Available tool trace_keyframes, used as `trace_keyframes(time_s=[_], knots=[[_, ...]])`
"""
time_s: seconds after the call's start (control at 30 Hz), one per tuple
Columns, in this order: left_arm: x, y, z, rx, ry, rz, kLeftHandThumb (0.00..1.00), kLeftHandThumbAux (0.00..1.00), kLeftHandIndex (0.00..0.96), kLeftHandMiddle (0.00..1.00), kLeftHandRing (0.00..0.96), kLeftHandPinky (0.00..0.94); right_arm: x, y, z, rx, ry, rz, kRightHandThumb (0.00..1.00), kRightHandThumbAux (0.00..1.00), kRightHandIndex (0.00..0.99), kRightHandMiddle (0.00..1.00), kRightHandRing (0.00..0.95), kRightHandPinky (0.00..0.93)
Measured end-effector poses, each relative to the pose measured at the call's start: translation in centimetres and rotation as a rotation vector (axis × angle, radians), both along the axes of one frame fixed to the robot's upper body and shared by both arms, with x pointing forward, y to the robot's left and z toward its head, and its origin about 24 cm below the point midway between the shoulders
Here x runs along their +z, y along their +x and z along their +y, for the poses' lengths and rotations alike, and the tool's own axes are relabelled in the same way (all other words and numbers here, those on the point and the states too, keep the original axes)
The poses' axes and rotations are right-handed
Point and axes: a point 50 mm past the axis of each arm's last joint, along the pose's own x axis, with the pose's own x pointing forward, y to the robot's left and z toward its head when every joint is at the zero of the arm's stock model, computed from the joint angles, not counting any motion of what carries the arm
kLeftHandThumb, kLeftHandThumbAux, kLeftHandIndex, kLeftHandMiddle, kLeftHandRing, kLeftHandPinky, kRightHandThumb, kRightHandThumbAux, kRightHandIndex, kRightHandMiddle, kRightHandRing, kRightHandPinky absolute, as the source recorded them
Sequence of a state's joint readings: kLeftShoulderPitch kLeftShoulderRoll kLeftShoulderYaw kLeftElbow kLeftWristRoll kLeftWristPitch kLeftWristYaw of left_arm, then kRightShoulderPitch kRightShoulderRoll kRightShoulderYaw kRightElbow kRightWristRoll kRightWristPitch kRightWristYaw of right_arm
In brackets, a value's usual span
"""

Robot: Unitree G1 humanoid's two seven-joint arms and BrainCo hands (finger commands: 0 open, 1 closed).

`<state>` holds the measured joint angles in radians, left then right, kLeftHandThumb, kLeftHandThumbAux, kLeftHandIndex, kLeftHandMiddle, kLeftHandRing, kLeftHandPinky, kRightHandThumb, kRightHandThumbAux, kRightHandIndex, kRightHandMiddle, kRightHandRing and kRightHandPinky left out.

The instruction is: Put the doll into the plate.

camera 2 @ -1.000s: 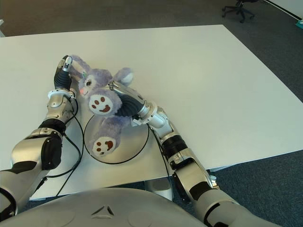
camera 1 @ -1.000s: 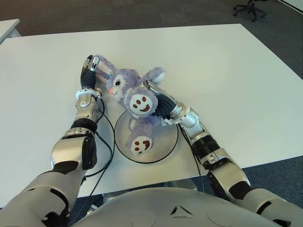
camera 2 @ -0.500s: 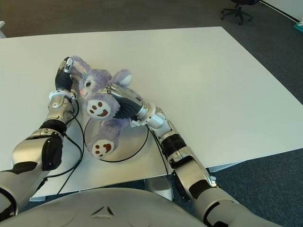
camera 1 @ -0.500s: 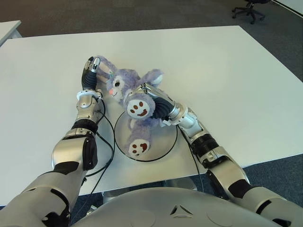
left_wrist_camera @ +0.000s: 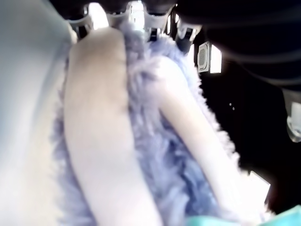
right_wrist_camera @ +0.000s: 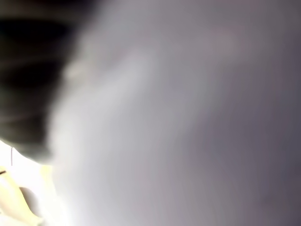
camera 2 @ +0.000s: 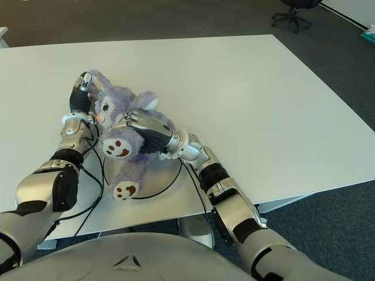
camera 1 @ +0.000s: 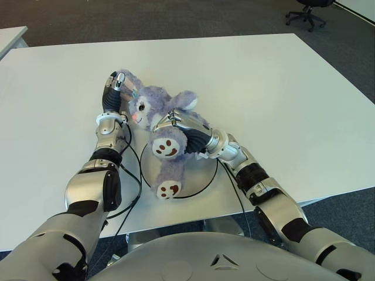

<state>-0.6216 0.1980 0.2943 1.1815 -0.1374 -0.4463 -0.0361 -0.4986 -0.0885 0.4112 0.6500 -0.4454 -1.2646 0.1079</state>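
Lower than a second ago, the fluffy lilac plush rabbit doll [camera 1: 157, 120] has sunk onto the round clear plate with a dark rim [camera 1: 202, 175], one foot past the near rim. From the eye views, the white worktop [camera 1: 275, 88] stands on dark carpet, a black office chair [camera 1: 307, 12] behind. Right hand [camera 1: 176, 126] wraps the doll's leg; left hand [camera 1: 112, 88] is open beside an ear. Left wrist view: open fingers [left_wrist_camera: 155, 33] by pale-lined purple fur. Right wrist view: only blurred fur.

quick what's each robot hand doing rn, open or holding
Left robot hand: open beside the doll's ear.
Right robot hand: shut on the doll's leg.
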Motion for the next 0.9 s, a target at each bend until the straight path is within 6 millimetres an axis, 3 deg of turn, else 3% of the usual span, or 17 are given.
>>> trace_keyframes(time_s=[0.9], knots=[[-0.11,-0.13,0.18,0.004,0.004,0.003,0.0,0.379,0.0,0.101,0.051,0.0,-0.16,0.13,0.05,0.008,0.024,0.012,0.725,0.713,0.438,0.822,0.823,0.828]])
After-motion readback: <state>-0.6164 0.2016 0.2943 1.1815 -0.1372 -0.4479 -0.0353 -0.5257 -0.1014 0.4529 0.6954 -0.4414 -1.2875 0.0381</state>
